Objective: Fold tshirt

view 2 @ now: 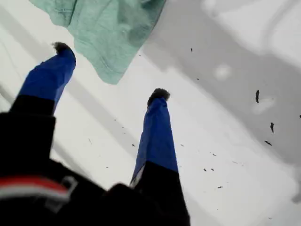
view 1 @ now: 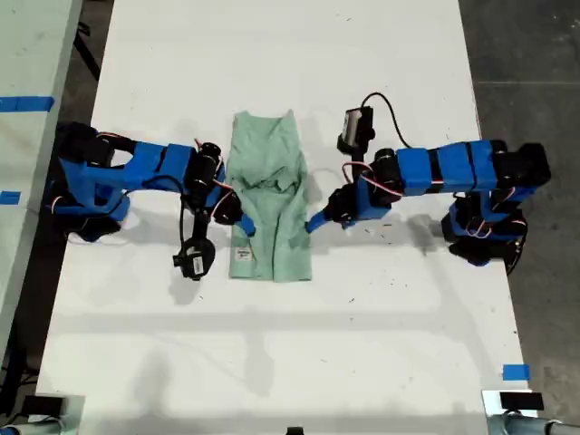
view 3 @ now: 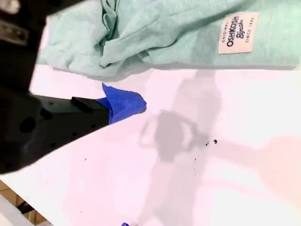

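The white label (view 3: 238, 33) on the tshirt (view 1: 269, 195) reads "OSHKOSH" in blue capitals with "B'gosh" in script beneath it. Smaller print beside it reads "ORIGINAL" and "SINCE" (the year after that is too small to read reliably). In the exterior view the label lies on the tshirt's lower corner, toward that view's left.

The tshirt lies in a narrow, rumpled strip at the middle of the white surface (view 1: 272, 344), between the two arms.

My first gripper (view 1: 317, 220) comes in from the exterior view's right. Its two blue fingers (view 2: 157, 132) are spread wide and hold nothing, with their tips just beside the tshirt's edge, apart from the cloth.

My second gripper (view 1: 239, 216) comes in from the exterior view's left, at the tshirt's edge. Only one blue fingertip (view 3: 124, 104) shows, just beside the cloth. Whether this gripper is spread or closed cannot be told.
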